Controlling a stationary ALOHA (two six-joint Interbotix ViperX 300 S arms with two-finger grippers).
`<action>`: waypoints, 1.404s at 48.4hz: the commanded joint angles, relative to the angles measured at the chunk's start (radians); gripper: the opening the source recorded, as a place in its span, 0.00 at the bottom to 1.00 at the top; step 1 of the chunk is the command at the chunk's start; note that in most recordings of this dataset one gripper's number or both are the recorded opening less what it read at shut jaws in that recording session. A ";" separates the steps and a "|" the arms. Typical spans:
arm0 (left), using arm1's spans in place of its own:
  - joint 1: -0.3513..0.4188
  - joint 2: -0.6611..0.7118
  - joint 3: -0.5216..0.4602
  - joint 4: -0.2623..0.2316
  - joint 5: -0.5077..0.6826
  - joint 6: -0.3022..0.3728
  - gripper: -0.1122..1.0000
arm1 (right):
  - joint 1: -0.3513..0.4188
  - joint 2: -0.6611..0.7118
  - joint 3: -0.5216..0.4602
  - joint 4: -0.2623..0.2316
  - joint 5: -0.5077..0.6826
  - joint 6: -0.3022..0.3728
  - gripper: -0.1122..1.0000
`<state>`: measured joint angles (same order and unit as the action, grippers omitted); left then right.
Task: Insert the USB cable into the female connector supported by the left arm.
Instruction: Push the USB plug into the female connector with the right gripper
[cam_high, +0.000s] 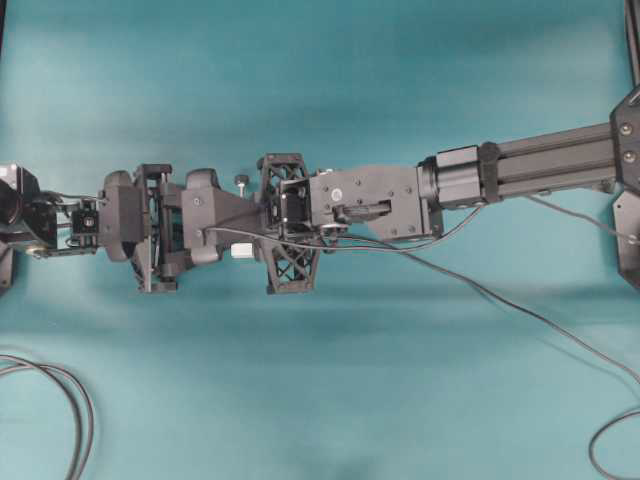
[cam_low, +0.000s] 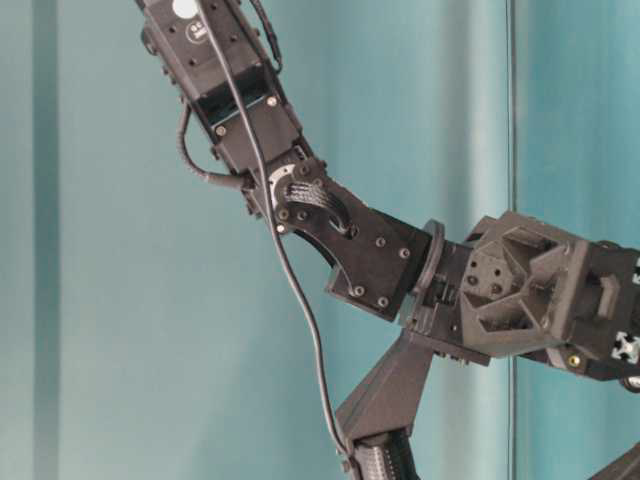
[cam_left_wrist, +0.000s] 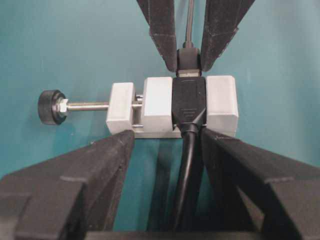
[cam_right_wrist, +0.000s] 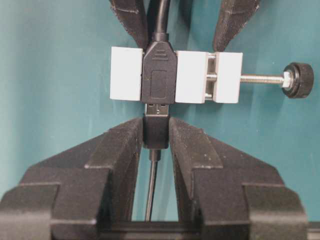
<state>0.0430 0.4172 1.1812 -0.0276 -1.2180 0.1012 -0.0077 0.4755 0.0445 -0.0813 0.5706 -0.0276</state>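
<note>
Your USB cable (cam_right_wrist: 155, 131) ended in a small dark rectangular plug, matte and smooth, with a short bright metal tip that met the lower end of the black socket held in the female connector (cam_right_wrist: 192, 76); how far the tip had entered, you could not tell. That connector was a white block of 3 squared pale segments with a glossy black band clamped across its middle, a thin threaded steel screw running out sideways to a round, knurled black knob (cam_right_wrist: 300, 79). Its own thicker black cable (cam_left_wrist: 186, 165) left the far end of the socket. Your right gripper (cam_right_wrist: 156, 131) pinched the plug between 2 solid, wedge-shaped fingers (cam_right_wrist: 192, 145) with a grainy black surface, pressed flat against both sides of the plug. Your left gripper (cam_left_wrist: 167, 137) had its pointed, rough black fingers (cam_left_wrist: 112, 150) set against the underside of the white block, 1 on either side of the socket's cable, holding the block above the teal table (cam_high: 320, 400). From overhead, both arms lay along 1 straight line across the middle of the table, wrists level and grippers meeting tip to tip, the left arm (cam_high: 130, 225) short and bunched, the right arm (cam_high: 530, 160) stretched out with its long boxy forearm. The thin grey lead of the USB cable trailed back beneath the right arm and off toward the table's right edge.
</note>
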 joint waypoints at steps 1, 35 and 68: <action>-0.006 -0.008 -0.021 -0.002 0.012 0.012 0.70 | 0.003 -0.021 -0.026 -0.003 -0.028 -0.002 0.30; -0.012 -0.008 -0.080 -0.003 0.069 0.014 0.70 | 0.006 -0.011 -0.055 -0.003 -0.049 -0.003 0.30; -0.011 -0.025 -0.061 -0.005 0.103 0.008 0.70 | 0.014 -0.011 -0.063 -0.003 -0.043 0.002 0.30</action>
<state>0.0368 0.3988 1.1536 -0.0322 -1.1428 0.1012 -0.0031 0.4847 0.0307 -0.0828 0.5522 -0.0276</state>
